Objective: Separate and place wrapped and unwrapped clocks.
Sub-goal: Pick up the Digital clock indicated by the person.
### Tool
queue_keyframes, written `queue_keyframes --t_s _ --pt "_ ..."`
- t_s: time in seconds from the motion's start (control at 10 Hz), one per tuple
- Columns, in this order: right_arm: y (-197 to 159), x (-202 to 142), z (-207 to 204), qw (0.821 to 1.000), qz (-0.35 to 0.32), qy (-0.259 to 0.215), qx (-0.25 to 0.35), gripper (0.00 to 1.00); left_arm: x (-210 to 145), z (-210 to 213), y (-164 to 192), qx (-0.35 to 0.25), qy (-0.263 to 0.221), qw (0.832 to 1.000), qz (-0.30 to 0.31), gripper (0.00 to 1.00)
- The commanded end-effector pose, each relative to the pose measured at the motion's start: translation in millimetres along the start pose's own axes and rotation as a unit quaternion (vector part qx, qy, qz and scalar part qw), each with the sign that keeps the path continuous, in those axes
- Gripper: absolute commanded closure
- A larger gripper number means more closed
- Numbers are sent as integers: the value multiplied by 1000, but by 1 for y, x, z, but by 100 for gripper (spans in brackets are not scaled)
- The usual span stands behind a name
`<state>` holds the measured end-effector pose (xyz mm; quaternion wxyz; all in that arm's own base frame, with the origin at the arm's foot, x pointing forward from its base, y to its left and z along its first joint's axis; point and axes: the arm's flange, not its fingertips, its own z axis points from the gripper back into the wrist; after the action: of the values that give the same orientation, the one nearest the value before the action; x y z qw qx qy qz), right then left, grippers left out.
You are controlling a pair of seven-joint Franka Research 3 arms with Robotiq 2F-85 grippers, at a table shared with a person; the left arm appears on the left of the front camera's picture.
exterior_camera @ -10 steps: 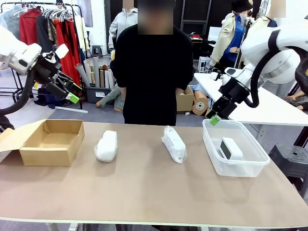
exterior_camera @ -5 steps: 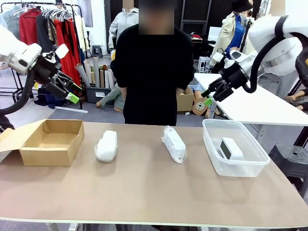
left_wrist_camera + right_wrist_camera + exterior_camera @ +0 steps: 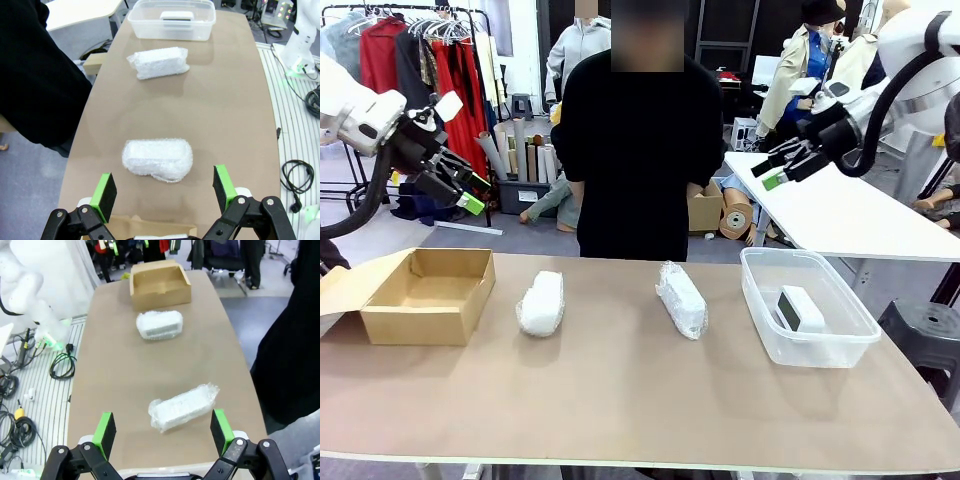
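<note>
Moved: my right hand (image 3: pixel 770 170) has risen off the clear tub (image 3: pixel 817 352) and hangs high behind it, released and empty. Unmoved: my left hand (image 3: pixel 475 193), released, empty, raised beyond the cardboard box (image 3: pixel 420 326). Item, bare clock (image 3: pixel 798 308): lies in the tub, well below the right hand; sorted, I judge. Items, left wrapped bundle (image 3: pixel 542 303) and right wrapped bundle (image 3: pixel 683 298): on the tabletop (image 3: pixel 640 400) between box and tub, well apart from both hands, probably bound for the box.
</note>
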<state>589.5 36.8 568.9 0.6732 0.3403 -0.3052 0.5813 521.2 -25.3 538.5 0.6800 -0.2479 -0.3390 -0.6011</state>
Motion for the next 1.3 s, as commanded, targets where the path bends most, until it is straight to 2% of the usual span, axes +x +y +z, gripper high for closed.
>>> queue_keyframes --t_s 0.0,0.2,0.6,1.1,1.2 --pt "0 2 11 1000 26 -8 1 0 2 1 0 2 -2 1000 2 0" --pt "7 -1 18 999 41 6 24 0 2 1 0 2 -2 1000 2 0" --pt "13 -6 20 997 64 44 16 0 2 1 0 2 -2 1000 2 0" --pt "10 -12 16 997 64 45 -19 0 2 1 0 2 -2 1000 2 0" --pt "6 -5 21 997 55 48 0 0 2 1 0 2 -2 1000 2 0"
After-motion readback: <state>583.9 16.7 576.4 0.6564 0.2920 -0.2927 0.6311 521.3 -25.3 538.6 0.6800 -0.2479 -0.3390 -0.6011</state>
